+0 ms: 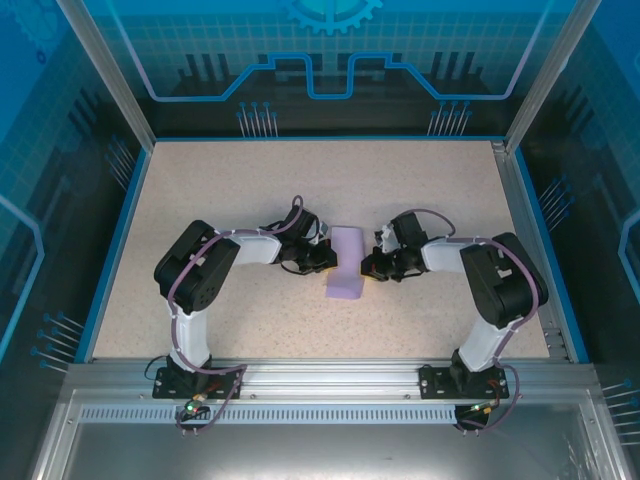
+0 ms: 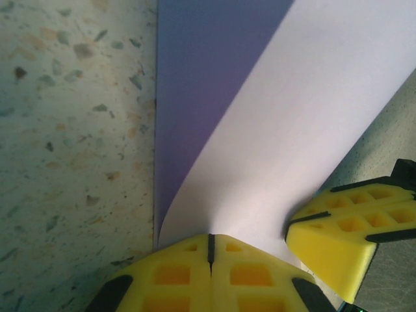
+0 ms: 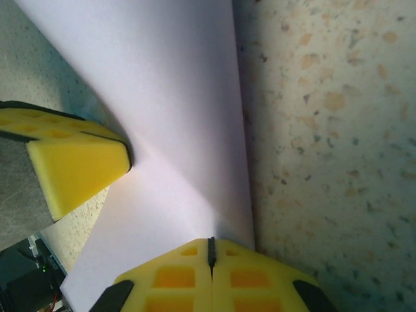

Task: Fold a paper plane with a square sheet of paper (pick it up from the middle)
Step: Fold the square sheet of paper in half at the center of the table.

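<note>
Left gripper [image 2: 210, 238] and right gripper [image 3: 210, 242] pinch thin lavender paper square [image 1: 347, 262] at 9 and 3 o'clock; diverging pulls risk tearing.

A speckled beige tabletop [image 1: 250, 190] is seen across the centre of the top view, edged w/ blue trim [image 1: 114, 250] at left, right & back. It is enclosed by translucent blue panels [image 1: 330, 60] printed w/ a gear & circuit-style lines along the top of the frame, held by angled alu. posts [image 1: 105, 70] at upper left & upper right. A slotted alu. rail [image 1: 330, 375] & a grey metal sheet [image 1: 320, 450] are laid along the bottom edge; everything is evenly lit, w/ soft shadows only.
</note>
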`<move>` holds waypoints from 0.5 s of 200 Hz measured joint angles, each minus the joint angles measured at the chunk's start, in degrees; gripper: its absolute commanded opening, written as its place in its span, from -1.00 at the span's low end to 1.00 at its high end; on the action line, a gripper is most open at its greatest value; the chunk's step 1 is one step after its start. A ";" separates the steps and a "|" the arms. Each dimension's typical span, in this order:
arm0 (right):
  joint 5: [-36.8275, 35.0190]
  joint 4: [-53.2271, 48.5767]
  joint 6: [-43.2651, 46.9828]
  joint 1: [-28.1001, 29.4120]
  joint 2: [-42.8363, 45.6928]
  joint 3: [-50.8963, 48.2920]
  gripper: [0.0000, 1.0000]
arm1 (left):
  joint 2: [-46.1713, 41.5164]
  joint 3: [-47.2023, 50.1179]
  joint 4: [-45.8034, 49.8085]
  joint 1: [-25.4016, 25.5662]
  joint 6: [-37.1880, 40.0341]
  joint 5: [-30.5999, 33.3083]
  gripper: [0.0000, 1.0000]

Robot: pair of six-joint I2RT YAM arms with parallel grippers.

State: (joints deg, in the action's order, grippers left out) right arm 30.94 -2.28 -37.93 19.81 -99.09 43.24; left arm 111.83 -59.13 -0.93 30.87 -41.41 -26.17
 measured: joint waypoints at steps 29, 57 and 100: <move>2.56 2.16 -0.42 0.00 3.28 -1.36 -0.90 | 0.00 0.02 -0.02 0.00 0.02 0.00 -1.00; 4.52 4.94 -0.61 0.02 3.54 -1.97 -0.90 | 0.00 0.02 0.00 0.00 0.37 0.00 -1.00; 4.35 6.25 -0.57 0.02 0.39 -4.48 -0.90 | 0.00 0.02 0.00 0.00 0.92 0.00 -1.00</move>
State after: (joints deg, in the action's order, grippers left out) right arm 35.29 3.97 -38.50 19.84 -98.70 38.76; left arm 111.83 -59.11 -0.93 30.87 -40.49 -26.17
